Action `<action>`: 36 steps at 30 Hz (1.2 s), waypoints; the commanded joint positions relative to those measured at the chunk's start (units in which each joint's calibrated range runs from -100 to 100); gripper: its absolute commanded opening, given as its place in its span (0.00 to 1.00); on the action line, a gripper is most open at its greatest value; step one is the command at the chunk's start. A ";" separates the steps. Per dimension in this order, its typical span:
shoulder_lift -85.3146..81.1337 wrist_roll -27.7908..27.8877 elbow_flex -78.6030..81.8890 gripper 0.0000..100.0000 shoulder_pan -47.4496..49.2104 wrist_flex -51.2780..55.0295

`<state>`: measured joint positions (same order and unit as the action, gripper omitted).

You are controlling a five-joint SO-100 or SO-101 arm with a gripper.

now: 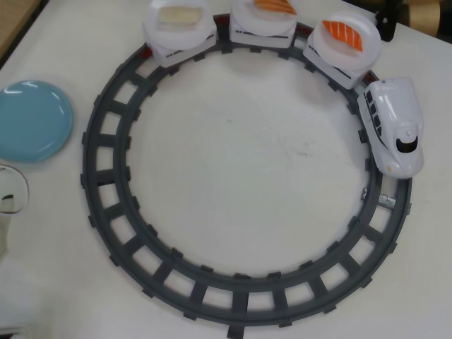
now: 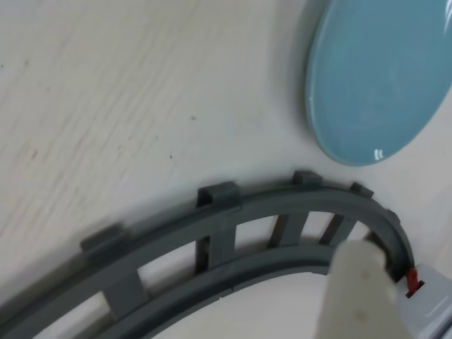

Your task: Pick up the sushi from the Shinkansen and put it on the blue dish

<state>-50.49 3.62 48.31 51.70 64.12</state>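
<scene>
The sushi [image 1: 342,33], red-orange with pale stripes, lies on a round white plate on the car right behind the Shinkansen [image 1: 393,123], a white locomotive on the right side of the track in the overhead view. The blue dish [image 1: 32,120] sits on the table at the far left, outside the track; the wrist view shows it at the top right [image 2: 381,78]. Only one pale finger [image 2: 360,289] of my gripper shows at the bottom of the wrist view above the track. It touches nothing visible. The gripper shows in part at the left edge of the overhead view.
A grey circular track [image 1: 106,183] fills most of the table. Two more cars carry a paler orange piece [image 1: 275,6] and a cream-white piece [image 1: 180,15]. A pale rounded part of my gripper shows at the left edge below the dish.
</scene>
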 commanded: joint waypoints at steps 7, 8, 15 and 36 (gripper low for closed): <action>6.89 -0.54 -8.81 0.18 -0.02 0.38; 6.89 -0.54 -8.90 0.18 -0.11 1.06; 6.81 -0.54 -8.81 0.18 -0.38 1.40; 7.56 -0.48 -15.76 0.18 -2.84 9.90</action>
<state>-42.98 3.62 38.79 51.21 71.51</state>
